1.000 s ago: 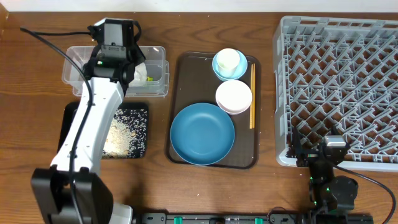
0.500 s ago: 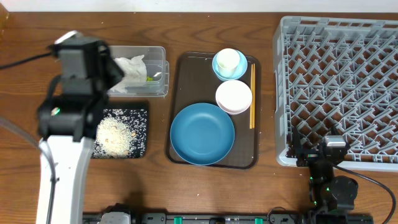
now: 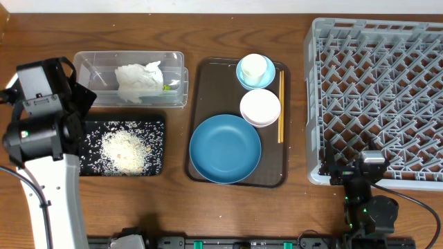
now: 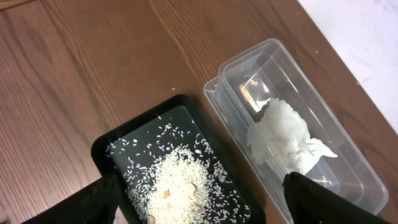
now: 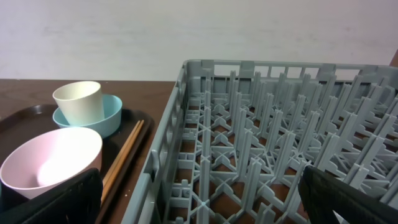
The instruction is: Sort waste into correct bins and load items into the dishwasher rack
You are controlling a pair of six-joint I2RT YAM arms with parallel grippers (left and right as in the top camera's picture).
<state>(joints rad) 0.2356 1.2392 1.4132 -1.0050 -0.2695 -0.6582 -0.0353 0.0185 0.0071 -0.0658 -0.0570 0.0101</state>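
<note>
A crumpled white napkin (image 3: 138,75) lies in the clear tub (image 3: 90,62), with a bit of yellow-green wrapper (image 3: 166,87) beside it. Loose rice (image 3: 124,149) is heaped in the black tray (image 3: 158,126). My left gripper (image 4: 205,208) hangs open and empty above the tray's back left corner, left of the tub. The dark-blue bowl (image 3: 225,149), white-pinkish bowl (image 3: 260,107), light-blue bowl (image 3: 243,77) and chopsticks (image 3: 280,107) rest on the brown serving tray (image 3: 208,83). My right gripper (image 5: 199,205) is open and empty at the grey rack's (image 3: 377,104) front left corner.
A small cream cup (image 3: 254,66) stands inside the light-blue bowl. The serving tray sits between the two bins and the rack. Bare wooden table lies in front of the black tray and behind the tub.
My left arm has swung off the clear tub to the left and towards the front. Its jaws have widened, and the napkin now lies uncovered in the tub. The right arm is still.
</note>
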